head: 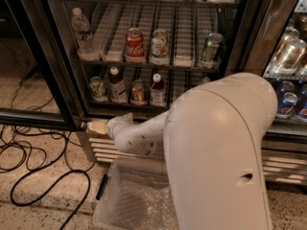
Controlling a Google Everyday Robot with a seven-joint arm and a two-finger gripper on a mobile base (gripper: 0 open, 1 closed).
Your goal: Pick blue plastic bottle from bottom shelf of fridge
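Gripper [96,127] (grip state unclear) hovers low by the fridge [240,37], below the bottom shelf [178,83].

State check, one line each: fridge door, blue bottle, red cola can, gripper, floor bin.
fridge door: open, swung left.
blue plastic bottle: upright, capped, on the bottom shelf, not grasped.
red cola can: upright on the upper rack.
gripper: low by the base grille, below the bottom shelf, apart from the bottle.
clear bin: on the floor, top open.
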